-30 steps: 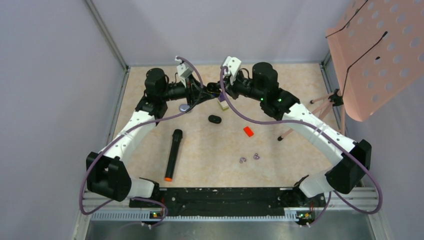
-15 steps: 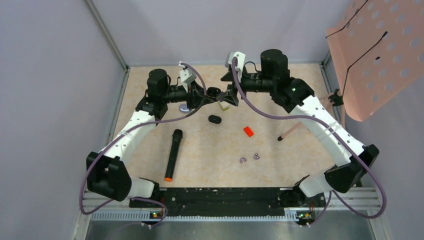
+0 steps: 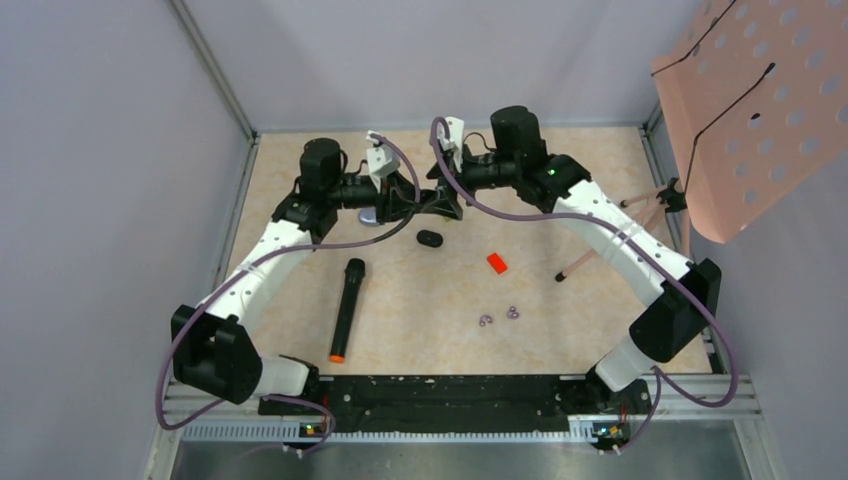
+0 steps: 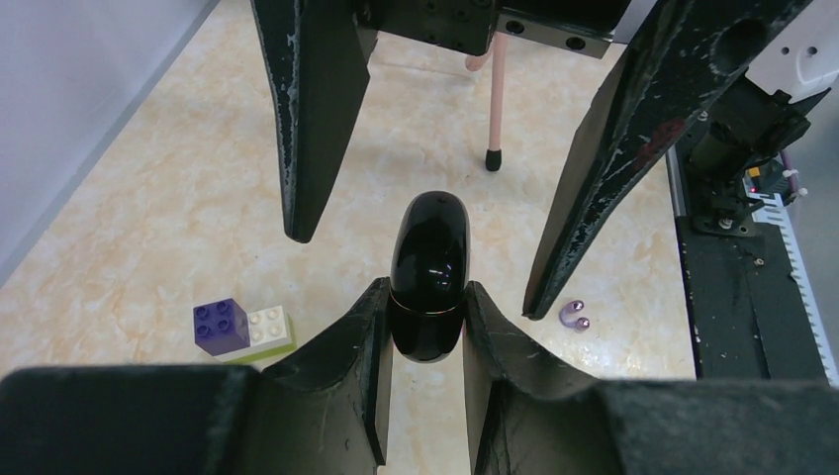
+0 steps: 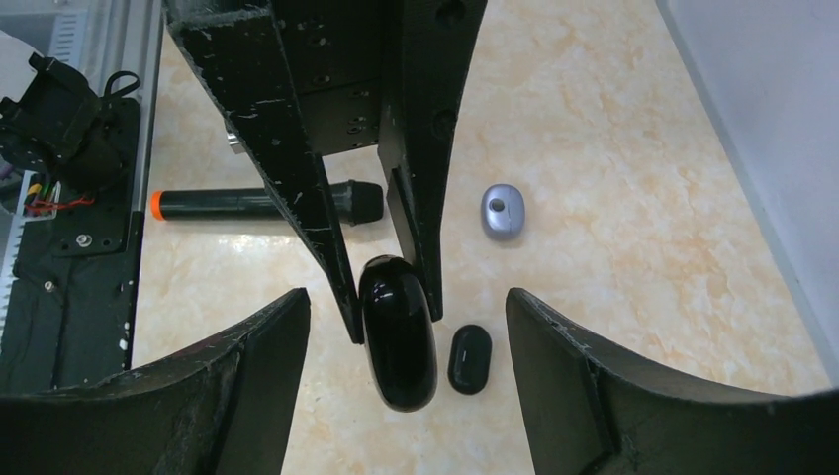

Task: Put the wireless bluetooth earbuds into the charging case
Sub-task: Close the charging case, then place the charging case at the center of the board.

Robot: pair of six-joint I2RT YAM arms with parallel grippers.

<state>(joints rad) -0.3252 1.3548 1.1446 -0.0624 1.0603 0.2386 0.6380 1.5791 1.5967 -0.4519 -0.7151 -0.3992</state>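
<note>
Gripping a glossy black charging case (image 4: 427, 257) over the far middle of the table (image 3: 560, 330), left gripper (image 4: 425, 297) clamped on it, right gripper (image 5: 406, 302) facing it, fingers spread wide apart

Pale lilac walls (image 3: 100, 200) box in a beige marbled tabletop (image 3: 420, 300); a pink perforated board (image 3: 760, 110) leans in at right.

Charging case (image 4: 427, 237) in the left hand (image 4: 425, 309); microphone (image 3: 345, 310) left of rings (image 3: 513, 312)

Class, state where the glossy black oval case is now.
Left wrist view: the glossy black oval case sits clamped in the left gripper, centre frame, flanked by the fingers of the open right gripper.
</note>
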